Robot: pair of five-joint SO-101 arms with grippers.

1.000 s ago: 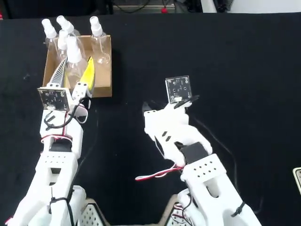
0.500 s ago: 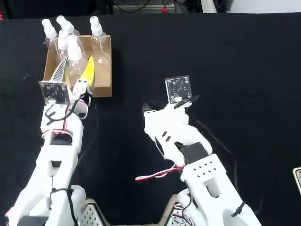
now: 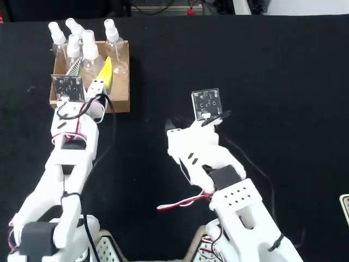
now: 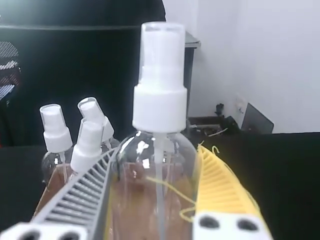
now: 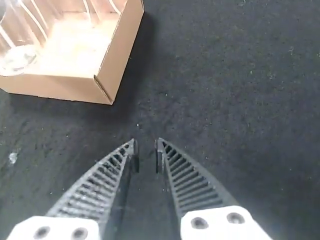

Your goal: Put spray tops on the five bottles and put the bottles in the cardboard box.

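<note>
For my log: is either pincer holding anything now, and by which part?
The left pincer holds a bottle by its clear body, below the spray top, at the cardboard box. The right pincer holds nothing.

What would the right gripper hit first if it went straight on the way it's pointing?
Probably the black table: the right gripper points down at bare cloth, with the cardboard box off to one side of its line.

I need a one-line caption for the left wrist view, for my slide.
Left gripper holds a capped spray bottle; three more capped bottles are behind it.
</note>
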